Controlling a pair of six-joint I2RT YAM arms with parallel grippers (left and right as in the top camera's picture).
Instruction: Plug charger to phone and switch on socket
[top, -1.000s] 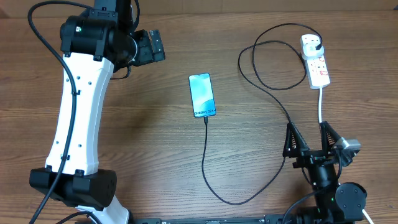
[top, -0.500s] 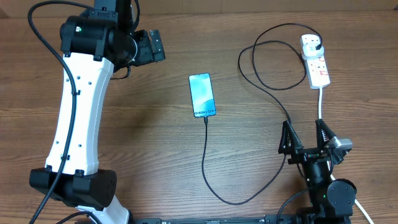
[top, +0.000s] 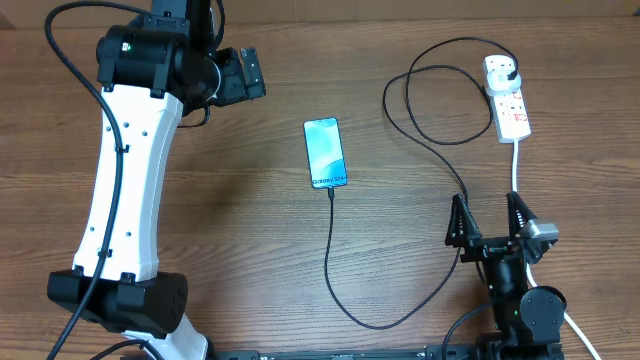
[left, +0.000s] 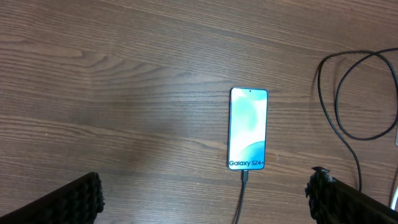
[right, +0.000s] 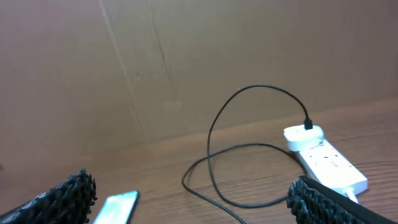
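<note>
The phone (top: 326, 153) lies face up mid-table, its cyan screen lit, also seen in the left wrist view (left: 248, 129). The charger (top: 331, 250), a thin black cable, has its tip (left: 245, 177) in the phone's bottom edge. It loops right and back to a white plug (top: 512, 70) in the white socket (top: 509, 105). My left gripper (top: 248, 75) hovers open, high at the back left, its fingers (left: 78, 199) empty. My right gripper (top: 488, 222) stands open near the front right, short of the socket (right: 328, 165), holding nothing.
The socket's thick white lead (top: 516, 165) runs toward the front and passes under my right gripper. The charger's loose loop (top: 420, 100) lies left of the socket. A brown wall (right: 186, 62) rises behind the table.
My right arm has come down a little and shifted slightly left, jaws still wide. The left arm, phone and cable have not moved.
</note>
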